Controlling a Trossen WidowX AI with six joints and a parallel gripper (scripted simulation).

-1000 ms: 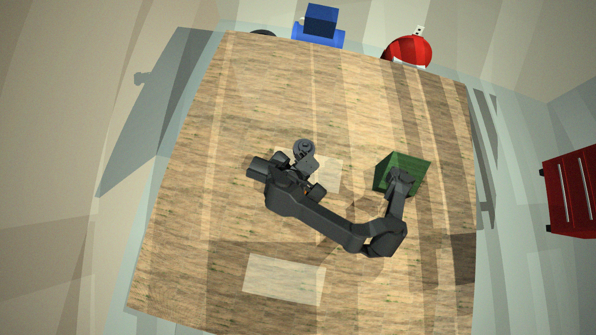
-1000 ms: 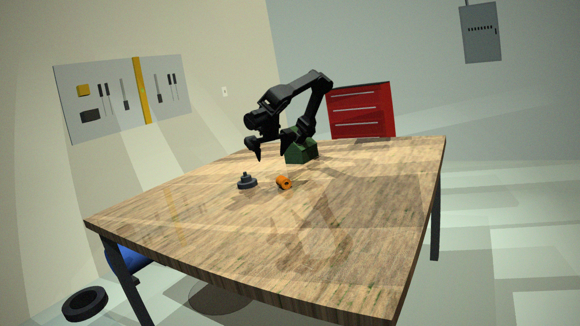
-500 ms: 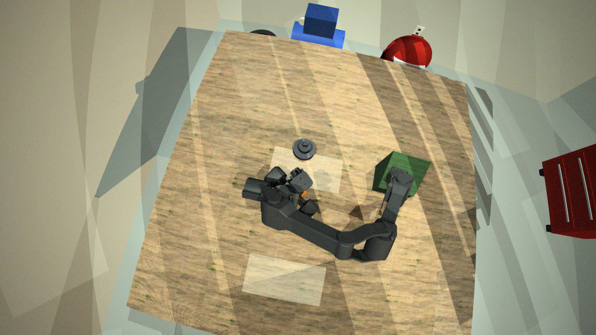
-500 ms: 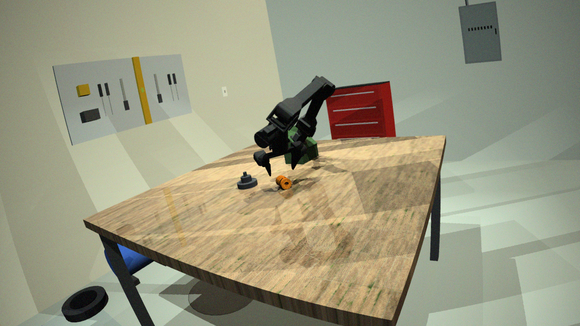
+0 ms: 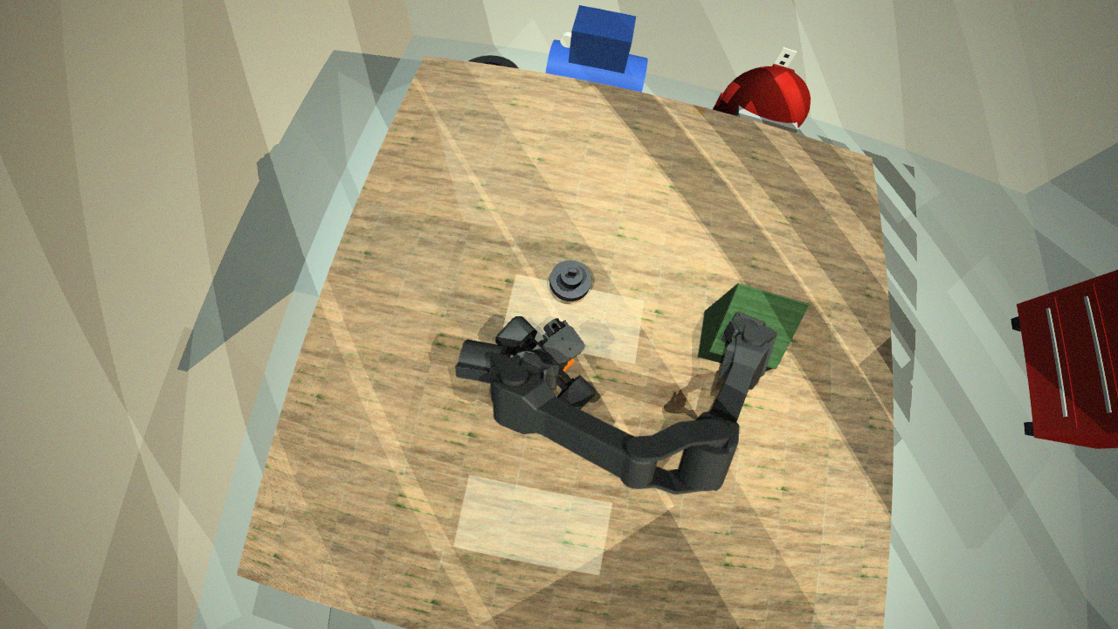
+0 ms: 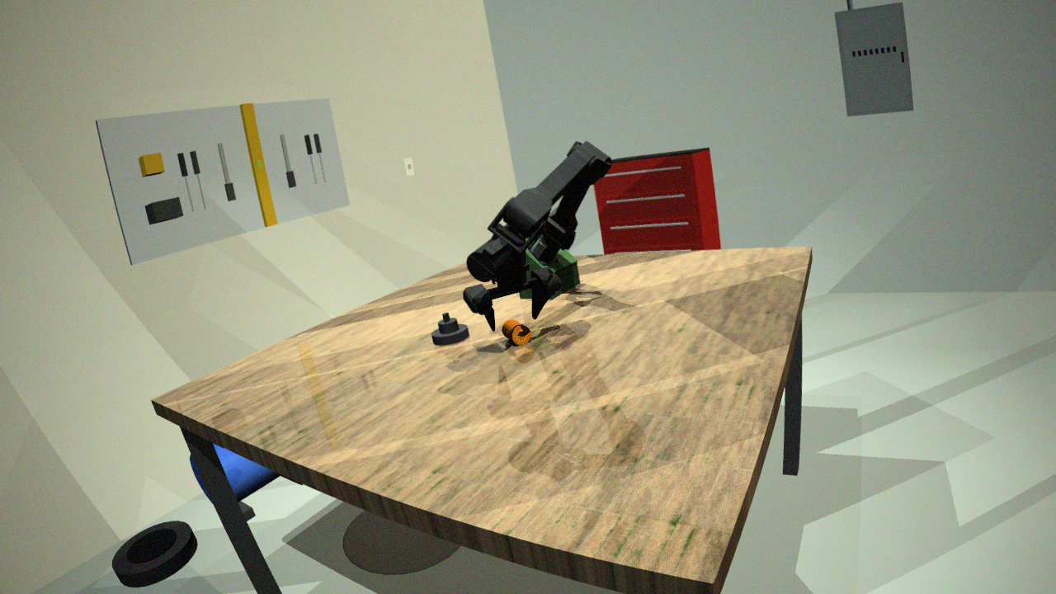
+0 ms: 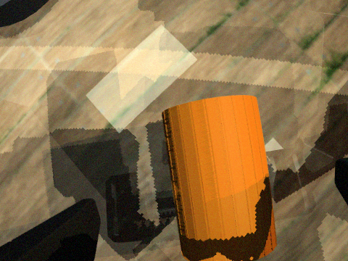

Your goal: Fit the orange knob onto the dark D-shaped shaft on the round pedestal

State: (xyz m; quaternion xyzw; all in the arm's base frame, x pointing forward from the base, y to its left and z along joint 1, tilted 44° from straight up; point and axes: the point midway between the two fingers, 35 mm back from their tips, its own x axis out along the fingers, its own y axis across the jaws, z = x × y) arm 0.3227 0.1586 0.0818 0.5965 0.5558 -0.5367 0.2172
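The orange knob (image 5: pixel 569 365) (image 6: pixel 511 330) (image 7: pixel 217 156) lies on its side on the table, its holed end toward the exterior camera. The arm mostly hides it in the top view. My gripper (image 5: pixel 548 363) (image 6: pixel 514 323) (image 7: pixel 218 193) is open, pointing down over the knob. In the wrist view one finger shows on either side of the knob, with gaps between. The round dark pedestal (image 5: pixel 556 287) (image 6: pixel 450 336) (image 7: pixel 18 14) stands upright a short way from the knob, its edge showing at the wrist view's top left. Its bare shaft (image 5: pixel 573 272) (image 6: pixel 445 317) points up; its flat side cannot be made out.
The green block (image 5: pixel 782 313) (image 6: pixel 567 271) stands under the arm's base. Two pale rectangles of reflected light show on the wooden table (image 5: pixel 375 485) (image 6: pixel 627 502), one (image 5: pixel 617 313) beside the pedestal and one (image 5: pixel 531 524) farther off. A red drawer cabinet (image 5: pixel 1074 367) (image 6: pixel 649 199) stands beyond the table.
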